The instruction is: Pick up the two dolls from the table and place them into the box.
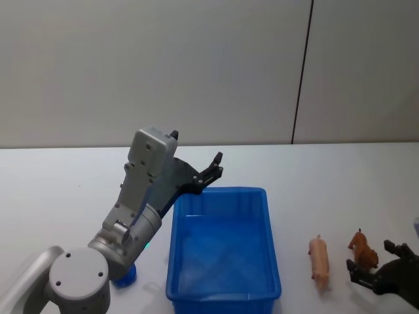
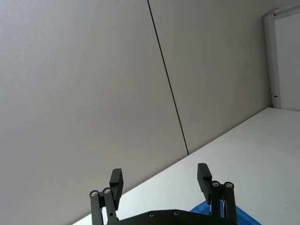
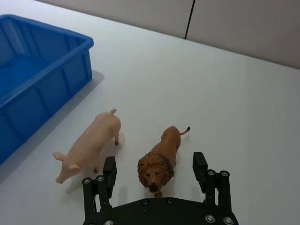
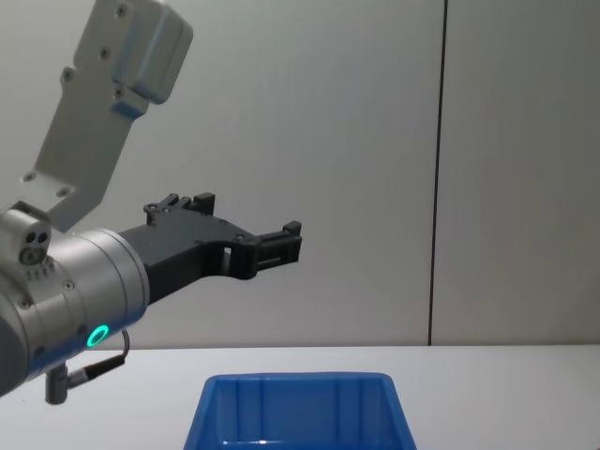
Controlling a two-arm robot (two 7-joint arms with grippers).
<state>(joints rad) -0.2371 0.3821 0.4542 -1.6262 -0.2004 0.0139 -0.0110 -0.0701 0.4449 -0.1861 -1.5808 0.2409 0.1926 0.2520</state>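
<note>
Left gripper (image 1: 218,165): raised over the far left corner of the box, pointing up and away toward the wall; the chest view shows it well above the bin.
Left fingers (image 2: 116,177): spread apart, nothing between them.
Right gripper (image 3: 154,161): low at the near right of the surface, just in front of the lion.
Right fingers (image 3: 109,167): spread wide, one on each side of the lion's head; no contact with the toy is visible.
Brown maned toy lion (image 3: 161,157): standing on the surface right of the box, head toward the right gripper.
Pale pink toy pig (image 3: 91,145): standing on the surface just beside the lion, between it and the box, apart from both.
Bright blue rectangular plastic box (image 1: 219,191): on the surface in front of the robot, nothing inside it.
Small blue rounded object (image 1: 124,276): on the surface left of the box, largely hidden beneath the left arm.
White-grey flat surface (image 1: 327,176): carries the box and both animals.
</note>
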